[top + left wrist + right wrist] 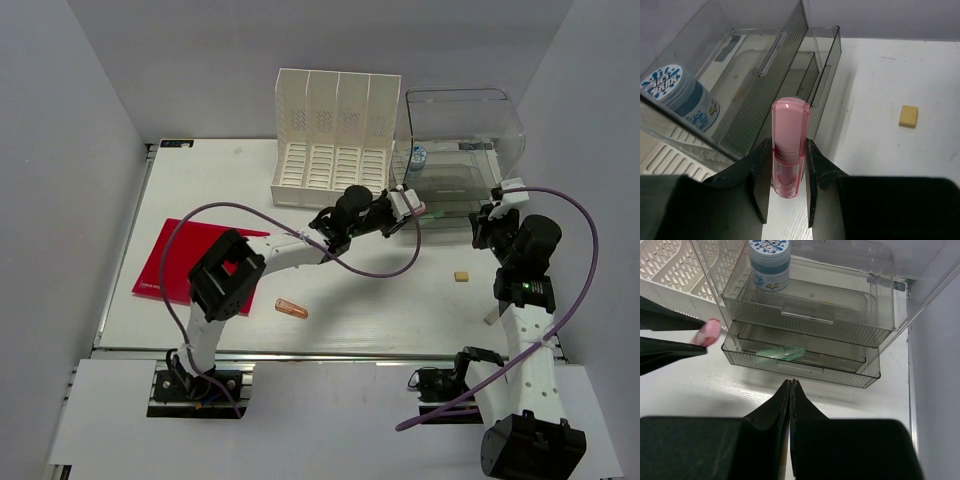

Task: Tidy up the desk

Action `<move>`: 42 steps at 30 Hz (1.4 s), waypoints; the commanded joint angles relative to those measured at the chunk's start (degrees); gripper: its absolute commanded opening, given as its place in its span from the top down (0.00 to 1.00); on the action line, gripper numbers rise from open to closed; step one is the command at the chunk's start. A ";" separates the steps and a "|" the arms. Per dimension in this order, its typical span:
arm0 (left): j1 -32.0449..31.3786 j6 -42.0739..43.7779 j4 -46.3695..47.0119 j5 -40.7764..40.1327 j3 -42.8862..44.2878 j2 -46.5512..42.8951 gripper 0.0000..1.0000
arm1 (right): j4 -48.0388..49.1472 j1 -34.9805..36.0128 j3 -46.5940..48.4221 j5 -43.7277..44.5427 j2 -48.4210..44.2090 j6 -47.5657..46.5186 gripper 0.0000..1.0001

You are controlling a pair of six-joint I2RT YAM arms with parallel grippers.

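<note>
While we look down from above, the left fingers (404, 202) are clamped on a pink tube (419, 208), held over the white tabletop (400, 300) just short of a clear drawer unit (460, 130). The right fingers (487, 222) sit to their right, near the unit's front, pressed together on nothing. The tabletop spreads beneath both sets of fingers and carries everything else. Back toward the arm bases from the left fingers lie an orange tube (291, 308) and a red folder (175, 262). A tan block (461, 276) lies just behind the right fingers, and a white rack (335, 120) stands ahead and left of the left ones.

From the left wrist, we see both pads gripping the pink tube's lower half, its rounded cap jutting past the fingertips toward the drawers. A blue-labelled jar (677, 95) sits ahead and left inside the unit. The block lies ahead and right on bare tabletop.

From the right wrist, we see the fingers flat against each other and empty. Straight ahead is the unit's bottom drawer, with a green item (780, 353) in it. The jar stands farther ahead, slightly left, and the left fingers reach in from the left with the pink tube.
</note>
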 commanded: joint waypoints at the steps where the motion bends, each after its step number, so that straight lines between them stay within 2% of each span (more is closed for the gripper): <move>1: -0.19 -0.18 11.37 0.45 4.41 1.80 0.96 | 2.41 -0.27 -0.11 0.24 -0.32 0.66 1.00; 9: -0.72 -0.09 18.41 -4.12 8.55 8.40 0.92 | 2.32 -0.88 -0.20 -0.03 -0.50 0.22 1.00; 26: -0.72 -0.18 17.19 -7.11 13.12 15.08 0.80 | 2.32 -1.32 -0.29 -0.73 -1.11 0.48 1.00; 29: -0.72 -0.62 16.76 -7.55 13.47 15.17 0.68 | 2.41 -1.50 -0.29 -1.08 -1.20 0.57 1.00; 32: -1.24 -0.71 15.53 -7.99 13.83 15.17 0.64 | 2.41 -1.67 -0.38 -0.99 -1.38 0.66 1.00; 33: -1.25 -0.79 15.44 -8.08 13.74 15.08 0.59 | 2.32 -1.85 -0.46 -1.08 -1.55 0.57 1.00; 42: -1.25 -0.62 13.06 -8.70 15.06 15.17 0.53 | 2.32 -2.55 -0.64 -1.78 -1.82 0.75 1.00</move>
